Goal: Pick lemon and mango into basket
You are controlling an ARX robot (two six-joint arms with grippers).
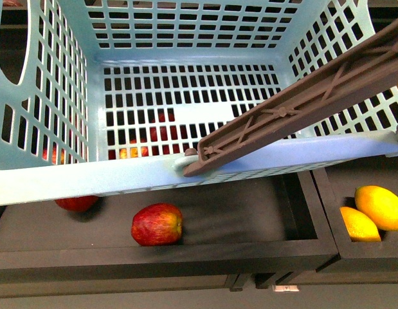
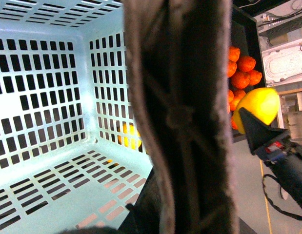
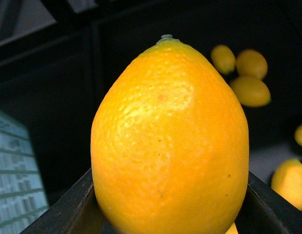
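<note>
Shop (fruit bins (image 1: 186, 255), shopping basket (image 1: 57, 179)).

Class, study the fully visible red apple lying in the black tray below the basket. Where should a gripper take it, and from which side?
Grip the red apple across its round middle, fingers to its left and right, coming from above and slightly from the front. Bare tray floor flanks it on both sides, while the basket rim overhangs close behind, so a rear approach looks blocked.
</note>
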